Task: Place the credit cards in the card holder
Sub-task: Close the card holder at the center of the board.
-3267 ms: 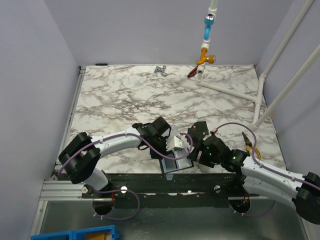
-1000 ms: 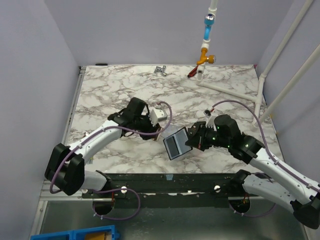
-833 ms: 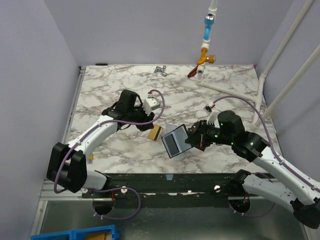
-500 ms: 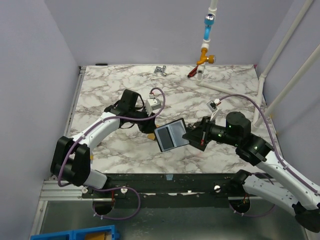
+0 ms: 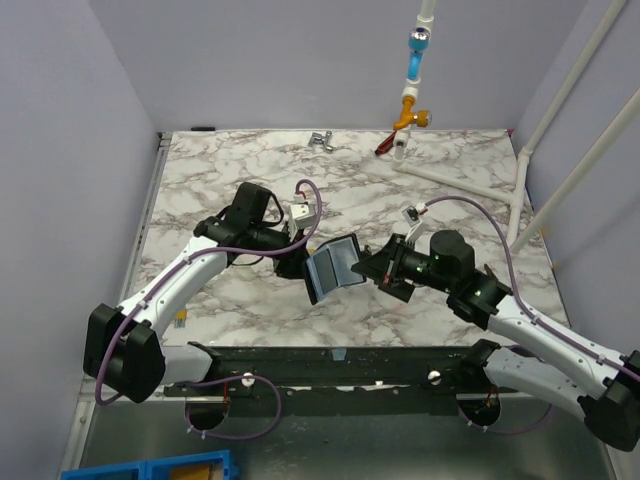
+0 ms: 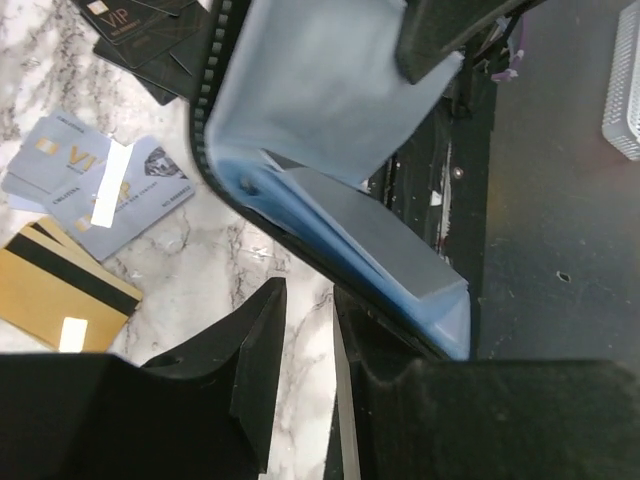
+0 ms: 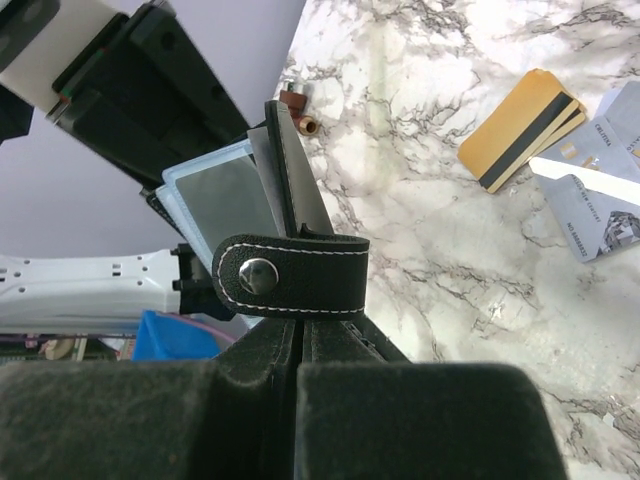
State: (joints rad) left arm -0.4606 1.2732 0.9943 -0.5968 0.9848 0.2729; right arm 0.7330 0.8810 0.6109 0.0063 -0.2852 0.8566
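My right gripper is shut on the black card holder, gripping it below the clasp tab and holding it off the table, open, with the bluish lining facing the left arm. My left gripper is open by a narrow gap through which marble shows. Its right finger lies against the holder's lower edge. The credit cards lie on the table: the gold-tan one and the pale grey-blue ones. In the top view the left arm hides them.
Dark cards lie on the marble beyond the pale ones. At the back stand a white pipe frame, an orange and blue fitting and a small metal piece. A black rail runs along the table's near edge.
The right arm carried the open holder left and tilted it up toward the left gripper. The left gripper swung in to the holder's edge, and its jaws are about as far open as before.
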